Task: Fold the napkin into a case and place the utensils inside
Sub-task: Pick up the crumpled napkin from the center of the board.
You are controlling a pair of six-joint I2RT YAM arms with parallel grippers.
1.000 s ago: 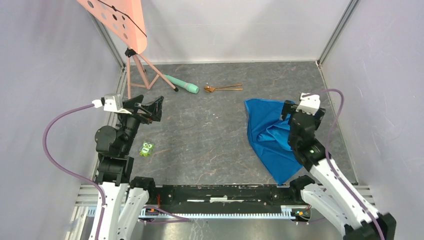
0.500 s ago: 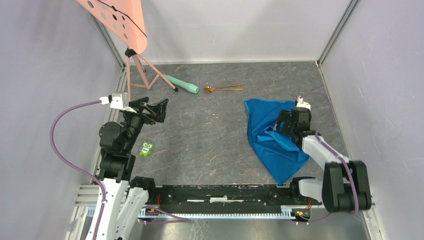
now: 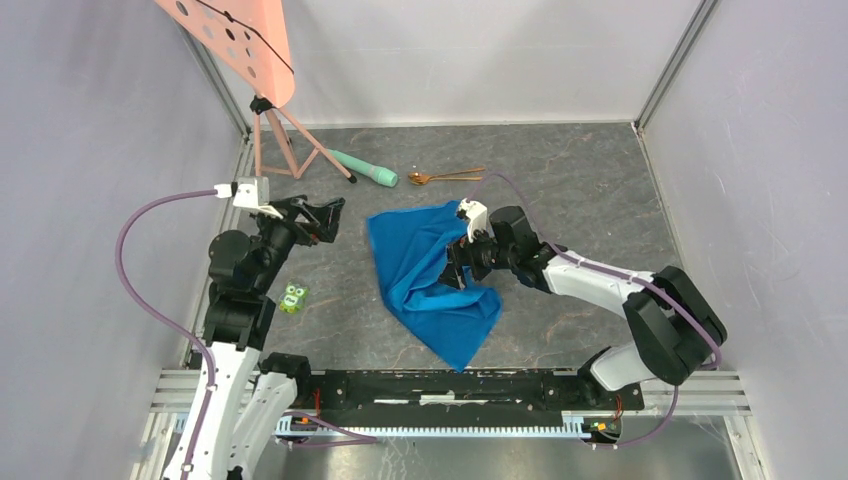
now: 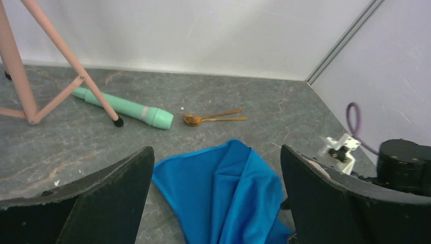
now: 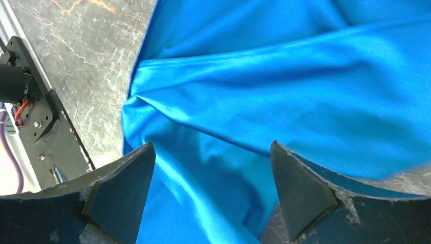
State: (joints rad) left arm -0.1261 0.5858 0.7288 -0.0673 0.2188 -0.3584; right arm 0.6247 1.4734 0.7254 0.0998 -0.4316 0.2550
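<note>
Three pale walls (image 3: 450, 60) around grey marbled tabletop (image 3: 575, 185)

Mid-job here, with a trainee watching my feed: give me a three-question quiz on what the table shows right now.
1. True or false: the bright blue cloth napkin is already folded into a narrow case.
2. Where do the thin copper-gold metal utensils lie? A) inside the napkin B) on the grey table beyond the napkin, near the mint-green cylinder C) in a gripper
3. Which gripper is over the napkin, and how do its jaws stand?
Key: 1 false, it lies loose and creased. 2 B. 3 the right gripper, jaws open.
</note>
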